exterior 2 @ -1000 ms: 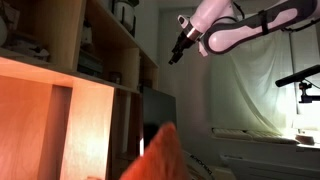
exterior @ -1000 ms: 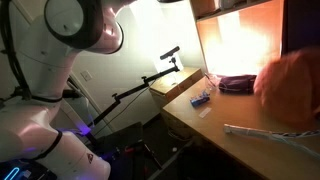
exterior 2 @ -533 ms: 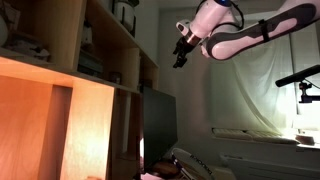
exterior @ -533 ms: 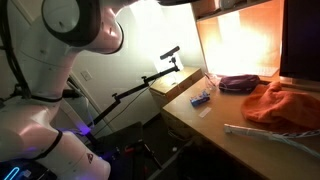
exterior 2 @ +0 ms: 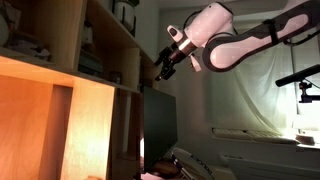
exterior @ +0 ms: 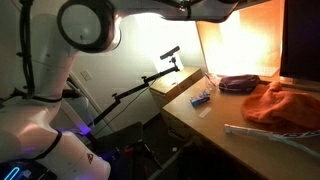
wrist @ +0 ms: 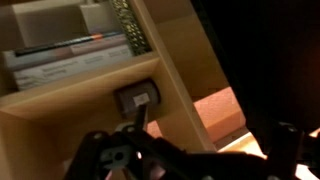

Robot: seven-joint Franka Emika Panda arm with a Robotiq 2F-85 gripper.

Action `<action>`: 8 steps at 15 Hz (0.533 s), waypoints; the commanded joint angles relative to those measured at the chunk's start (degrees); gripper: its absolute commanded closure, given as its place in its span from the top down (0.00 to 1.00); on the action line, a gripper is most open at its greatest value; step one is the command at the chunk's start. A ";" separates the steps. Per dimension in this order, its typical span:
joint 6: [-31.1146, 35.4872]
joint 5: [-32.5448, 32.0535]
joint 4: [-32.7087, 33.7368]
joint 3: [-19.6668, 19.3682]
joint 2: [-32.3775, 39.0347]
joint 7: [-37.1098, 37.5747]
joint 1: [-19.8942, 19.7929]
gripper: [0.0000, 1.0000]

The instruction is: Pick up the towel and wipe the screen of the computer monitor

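The Panda arm [exterior: 85, 25] is glossy white, built of bulbous, rounded links, with a round end cap at twelve o'clock in an exterior view. Thin black cables [exterior: 23, 55] run beside it at nine o'clock. At six o'clock the white base shell [exterior: 55, 150] carries a small red mark [exterior: 95, 158]. The Robotiq gripper [exterior 2: 160, 72] is black.

The towel [exterior: 280, 103] is orange-red, plain and unpatterned, lying on a brown wooden tabletop [exterior: 195, 122]. Beside it sits a small dark purple bundle [exterior: 238, 83], and nearer the edge a little blue item [exterior: 201, 98]. The computer monitor [exterior: 302, 38] is black with a dark glossy face. Behind the bundle a panel [exterior: 235, 45] glows pale orange. The robot arm [exterior 2: 235, 40] is white, its jaws black. The shelving [exterior 2: 100, 50] is mid-brown wood, light tan in the wrist view [wrist: 90, 95]. A curtain [exterior 2: 250, 100] hangs pale greenish-white.
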 commanded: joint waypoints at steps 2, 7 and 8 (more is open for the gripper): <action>3.55 1.77 -9.87 8.73 -2.84 -6.63 -3.25 1.00; 5.74 0.35 -16.12 13.96 -4.84 -10.91 -6.43 1.00; 6.11 -0.21 -17.57 14.80 -5.49 -12.17 -6.90 1.00</action>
